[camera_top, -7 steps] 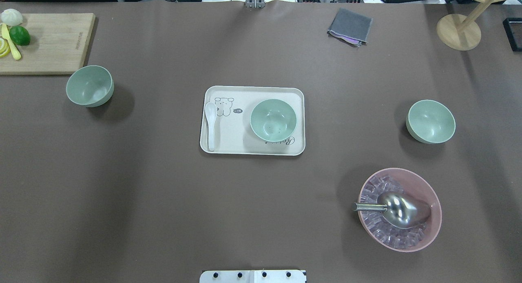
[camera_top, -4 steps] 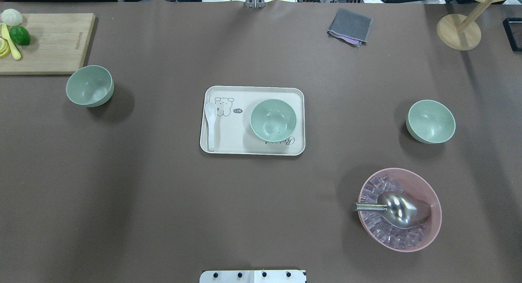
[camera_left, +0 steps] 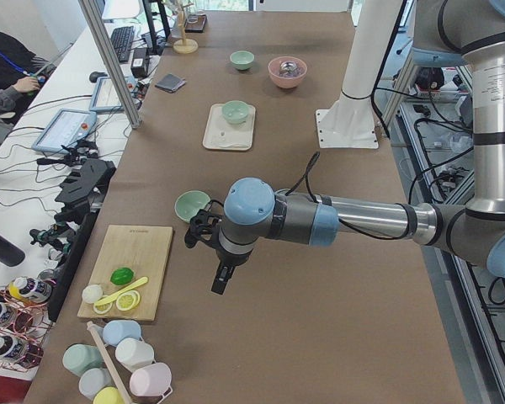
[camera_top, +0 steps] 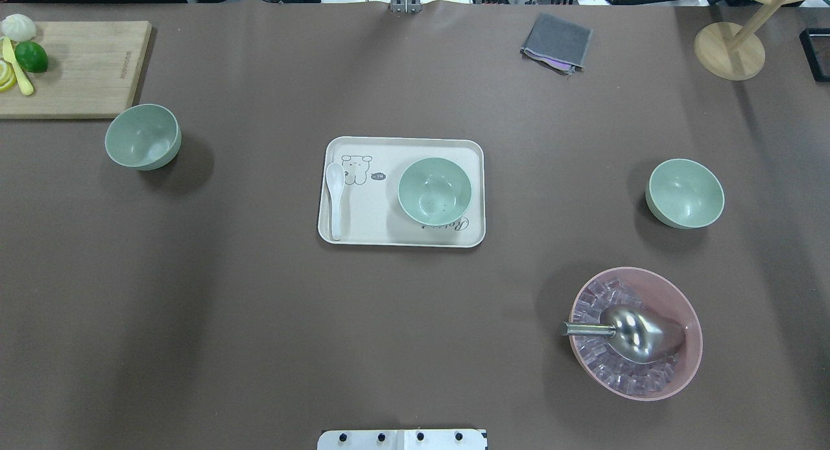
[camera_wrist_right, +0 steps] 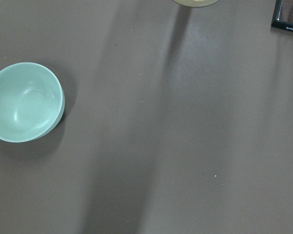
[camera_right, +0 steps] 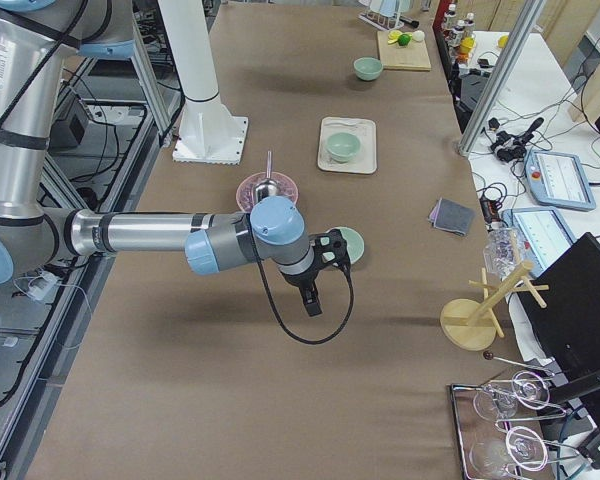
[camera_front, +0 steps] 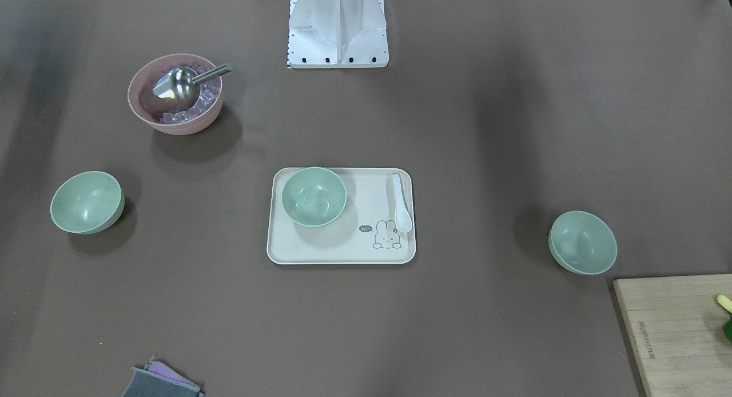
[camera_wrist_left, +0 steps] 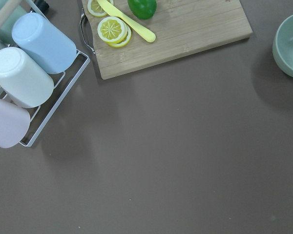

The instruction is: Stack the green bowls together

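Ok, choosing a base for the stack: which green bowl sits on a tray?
The middle green bowl, on the cream tray beside the white spoon; the left bowl and the right bowl stand directly on the table.

The tray (camera_top: 402,239) lies at the centre of the table (camera_top: 259,320), with the middle bowl (camera_top: 434,190) on its right half and a spoon (camera_top: 336,200) along its left edge. The left bowl (camera_top: 142,137) stands just beside the near right corner of the cutting board (camera_top: 84,74). The right bowl (camera_top: 685,193) stands well to the right, and the ice bowl (camera_top: 684,304) sits nearer the robot with a scoop (camera_top: 639,333) in it.
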`<state>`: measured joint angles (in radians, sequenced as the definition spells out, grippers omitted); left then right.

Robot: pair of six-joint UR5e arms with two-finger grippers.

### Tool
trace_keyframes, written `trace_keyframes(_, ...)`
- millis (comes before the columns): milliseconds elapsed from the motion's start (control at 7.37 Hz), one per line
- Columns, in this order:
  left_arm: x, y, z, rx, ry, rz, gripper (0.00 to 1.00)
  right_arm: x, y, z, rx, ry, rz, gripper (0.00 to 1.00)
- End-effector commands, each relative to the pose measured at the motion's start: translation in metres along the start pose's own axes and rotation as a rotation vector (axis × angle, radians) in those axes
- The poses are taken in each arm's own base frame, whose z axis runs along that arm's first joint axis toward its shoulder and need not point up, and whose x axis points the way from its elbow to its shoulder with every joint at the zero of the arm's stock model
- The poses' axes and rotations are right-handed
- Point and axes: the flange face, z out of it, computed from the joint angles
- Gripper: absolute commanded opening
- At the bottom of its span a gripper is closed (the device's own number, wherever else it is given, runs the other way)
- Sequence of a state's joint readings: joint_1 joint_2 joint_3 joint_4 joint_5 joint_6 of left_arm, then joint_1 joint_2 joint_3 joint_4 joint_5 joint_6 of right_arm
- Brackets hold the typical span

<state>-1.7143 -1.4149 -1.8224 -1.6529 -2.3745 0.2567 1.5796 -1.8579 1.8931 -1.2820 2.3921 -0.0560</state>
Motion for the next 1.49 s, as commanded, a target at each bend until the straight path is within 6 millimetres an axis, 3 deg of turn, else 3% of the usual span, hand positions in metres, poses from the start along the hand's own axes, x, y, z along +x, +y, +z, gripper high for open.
trace_keyframes(0,-0.013,0.004,0.016,0.029,0.028,0.020,0.98,0.024,0.004,0.019,0.015,0.057,-0.023,1.00)
trace_keyframes(271,-0.036,0.024,0.049,0.112,0.066,0.105,0.98,0.030,0.005,0.030,0.050,0.009,-0.058,1.00)
trace_keyframes(407,-0.027,0.009,0.054,0.110,0.078,0.055,0.98,0.024,0.005,0.036,0.034,-0.030,-0.039,1.00)
trace_keyframes(543,0.005,-0.029,0.070,0.083,0.111,0.020,0.98,0.011,-0.002,0.046,0.014,-0.046,0.050,1.00)
trace_keyframes(814,0.061,-0.072,0.101,0.020,0.166,-0.079,0.98,-0.022,-0.034,0.067,-0.018,-0.065,0.148,1.00)
trace_keyframes(950,0.076,-0.077,0.119,-0.018,0.169,-0.159,0.99,-0.038,-0.048,0.079,-0.034,-0.052,0.226,1.00)
trace_keyframes(1222,0.119,-0.145,0.138,-0.044,0.198,-0.297,0.99,-0.061,-0.060,0.103,-0.044,0.014,0.324,1.00)
trace_keyframes(1357,0.144,-0.165,0.160,-0.083,0.209,-0.346,0.98,-0.068,-0.064,0.111,-0.047,0.036,0.313,1.00)
